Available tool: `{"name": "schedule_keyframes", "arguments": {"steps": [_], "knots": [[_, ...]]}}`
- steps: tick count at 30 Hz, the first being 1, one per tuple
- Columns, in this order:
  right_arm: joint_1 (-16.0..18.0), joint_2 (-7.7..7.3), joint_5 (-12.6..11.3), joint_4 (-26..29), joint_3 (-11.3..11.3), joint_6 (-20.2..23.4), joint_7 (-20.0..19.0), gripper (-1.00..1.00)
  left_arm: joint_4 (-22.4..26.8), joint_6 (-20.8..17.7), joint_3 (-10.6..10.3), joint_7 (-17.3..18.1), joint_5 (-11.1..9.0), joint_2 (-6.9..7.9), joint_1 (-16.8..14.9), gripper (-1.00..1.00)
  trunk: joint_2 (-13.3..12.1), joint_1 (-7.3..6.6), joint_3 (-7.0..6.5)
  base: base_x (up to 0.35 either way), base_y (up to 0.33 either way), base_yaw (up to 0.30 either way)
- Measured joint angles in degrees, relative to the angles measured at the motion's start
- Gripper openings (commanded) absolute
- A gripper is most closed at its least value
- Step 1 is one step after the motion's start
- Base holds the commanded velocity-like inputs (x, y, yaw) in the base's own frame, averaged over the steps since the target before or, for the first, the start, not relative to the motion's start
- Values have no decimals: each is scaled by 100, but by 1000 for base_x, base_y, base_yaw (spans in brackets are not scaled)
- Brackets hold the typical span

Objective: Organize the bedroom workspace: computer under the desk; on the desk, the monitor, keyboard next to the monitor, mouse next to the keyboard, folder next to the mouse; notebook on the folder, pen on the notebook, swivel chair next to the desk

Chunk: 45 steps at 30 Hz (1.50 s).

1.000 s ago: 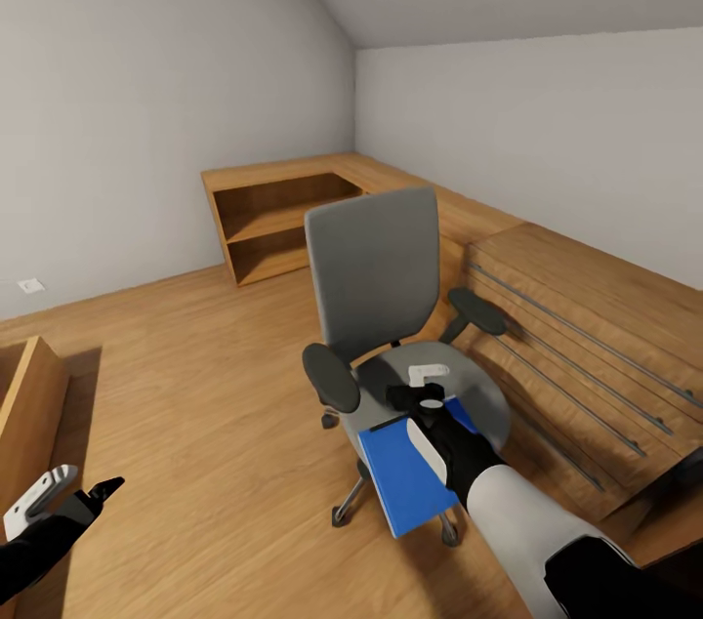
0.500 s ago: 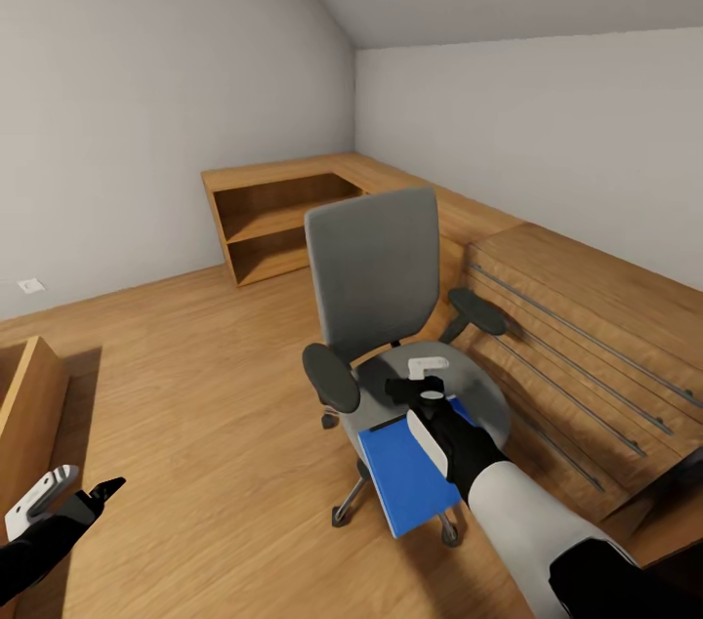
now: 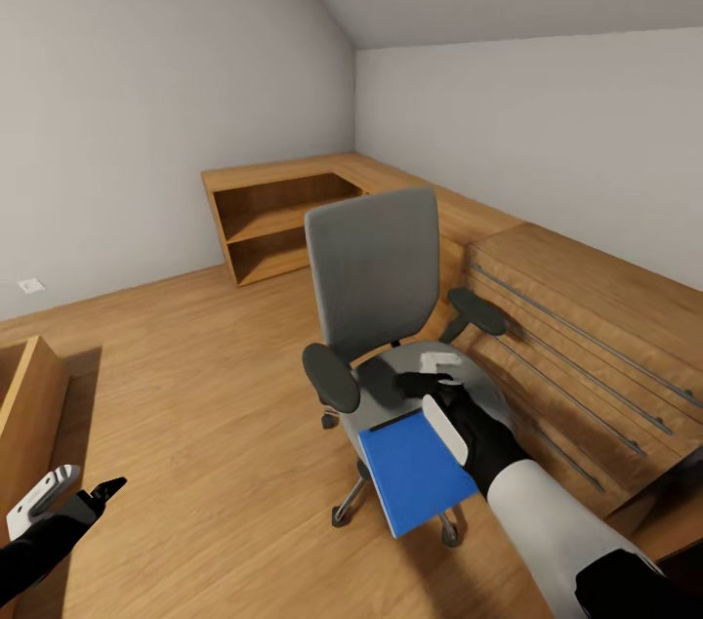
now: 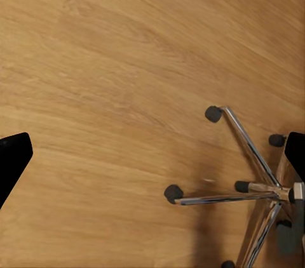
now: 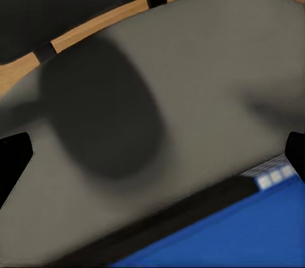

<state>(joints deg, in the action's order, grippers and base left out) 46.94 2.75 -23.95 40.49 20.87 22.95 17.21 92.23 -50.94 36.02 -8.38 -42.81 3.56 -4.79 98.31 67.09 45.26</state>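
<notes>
The grey swivel chair (image 3: 373, 272) stands mid-room on its chrome base (image 4: 254, 188). The blue folder (image 3: 415, 471) lies flat on the front of the seat (image 5: 190, 77), overhanging its front edge. My right gripper (image 3: 424, 381) hovers open just above the seat behind the folder; in the right wrist view its gripper (image 5: 152, 154) straddles grey upholstery, with the folder (image 5: 254, 230) close by. My left gripper (image 3: 96, 492) hangs open low over the floor, left of the chair. The monitor, keyboard, mouse, notebook and pen are out of view.
A low wooden L-shaped shelf unit (image 3: 278, 209) runs along the far walls. A wooden surface with metal rails (image 3: 576, 346) sits right of the chair. A wooden cabinet (image 3: 24, 404) stands at the left edge. Wood floor (image 3: 195, 385) lies open left of the chair.
My right gripper has slid a little to the right and further over the seat, uncovering more of the folder. The left arm, chair and folder have not moved.
</notes>
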Motion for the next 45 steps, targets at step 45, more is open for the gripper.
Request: {"name": "schedule_keyframes", "arguments": {"steps": [45], "knots": [[-240, -194, -580, 481, 32, 324, -16, 100, 30, -10, -87, 11, 0, 9, -2, 100, 0, 2, -110, -228, 64, -221]]}}
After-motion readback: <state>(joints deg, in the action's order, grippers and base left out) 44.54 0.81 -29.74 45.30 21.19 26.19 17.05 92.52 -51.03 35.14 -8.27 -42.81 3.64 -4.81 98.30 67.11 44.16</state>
